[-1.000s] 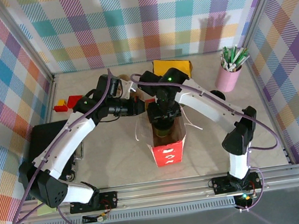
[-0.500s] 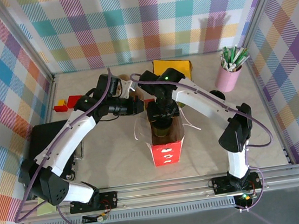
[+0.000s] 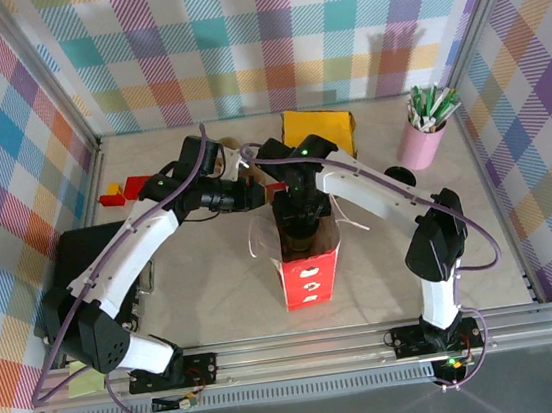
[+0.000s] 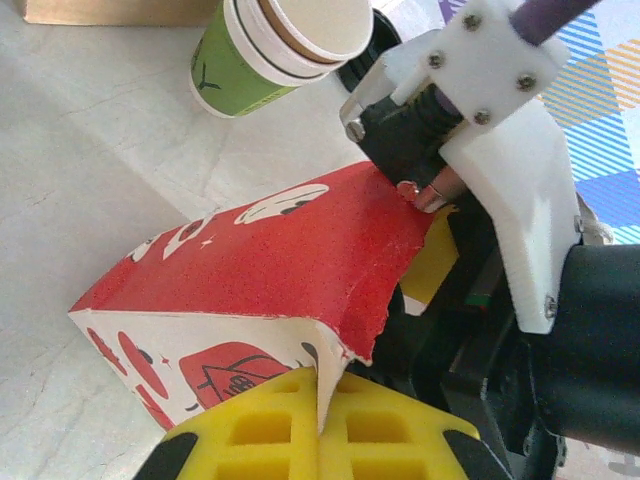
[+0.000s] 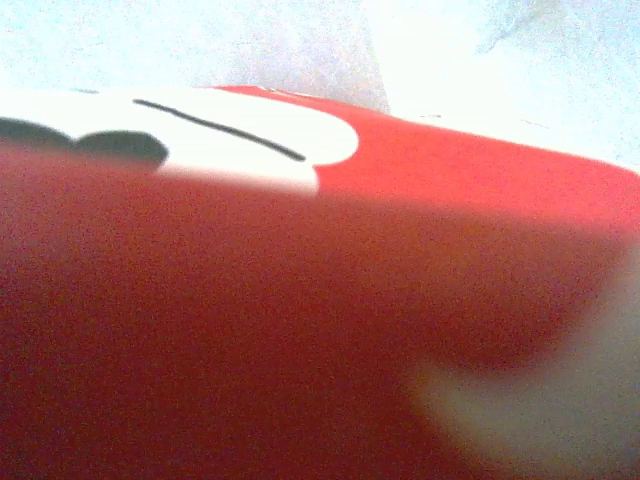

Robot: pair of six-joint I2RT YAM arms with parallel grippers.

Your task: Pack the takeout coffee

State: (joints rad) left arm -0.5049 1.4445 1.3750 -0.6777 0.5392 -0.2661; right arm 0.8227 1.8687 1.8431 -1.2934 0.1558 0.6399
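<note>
Your left claw (image 4: 320, 425) pinches the red-and-white paper bag (image 4: 270, 260) by its torn rim, while your right claw (image 3: 298, 220), sunk inside it, hides its jaws, so you cannot tell its grip.

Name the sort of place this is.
Probably a robot test cell staged as a coffee counter: plaid walls, two arms on an aluminium rail, a red takeout bag and stacked paper cups.

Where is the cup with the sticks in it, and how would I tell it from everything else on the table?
Look at the table's far right corner, where the two checked walls meet. There stands a pink cup, apart from the yellow object and the red paper bag in the middle. It is the only pink thing on the table, bristling with green-and-white sticks.
</note>
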